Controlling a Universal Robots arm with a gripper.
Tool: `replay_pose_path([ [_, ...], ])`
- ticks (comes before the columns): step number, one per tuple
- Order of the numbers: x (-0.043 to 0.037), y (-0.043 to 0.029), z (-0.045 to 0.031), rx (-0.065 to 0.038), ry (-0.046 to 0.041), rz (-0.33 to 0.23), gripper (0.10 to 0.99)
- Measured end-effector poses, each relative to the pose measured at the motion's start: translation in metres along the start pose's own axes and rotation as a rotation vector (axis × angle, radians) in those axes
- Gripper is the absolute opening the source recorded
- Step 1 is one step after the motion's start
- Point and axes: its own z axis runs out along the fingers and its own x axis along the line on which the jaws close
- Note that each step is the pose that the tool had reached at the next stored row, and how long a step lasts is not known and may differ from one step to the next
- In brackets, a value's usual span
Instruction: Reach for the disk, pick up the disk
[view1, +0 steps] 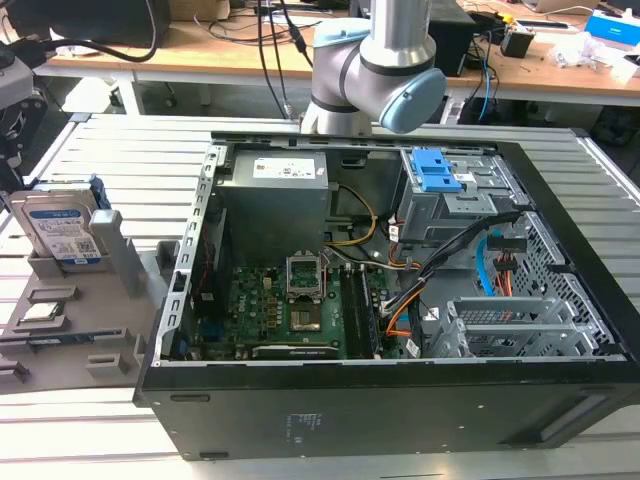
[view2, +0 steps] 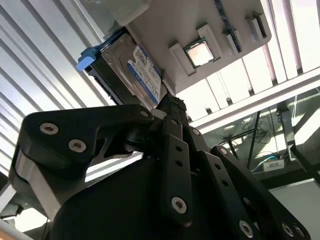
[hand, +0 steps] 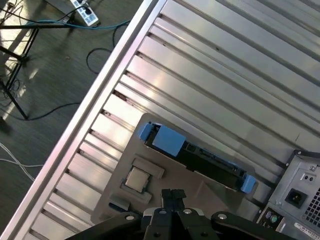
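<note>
Nearest in the exterior view, an open computer case (view1: 400, 400) is seen. At the exterior view's left, just beside the case, the disk (view1: 62, 230) is held upright in a grey holder (view1: 60, 330). Farther back, the arm (view1: 385, 60) is seen behind the case. In both wrist views the gripper (hand: 173, 196) (view2: 170, 106) is shown clenched on nothing, apart from the disk.

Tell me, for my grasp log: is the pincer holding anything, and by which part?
Nothing. The pincer hangs empty, apart from the disk, which stands in its grey holder.
</note>
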Motion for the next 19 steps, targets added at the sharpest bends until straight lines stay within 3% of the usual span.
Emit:
replay_pose_path([
  [6,0.0000,0.0000,0.0000,0.000,0.0028,-0.072,0.106],
  [19,0.0000,0.0000,0.0000,0.000,0.0114,-0.298,0.106],
])
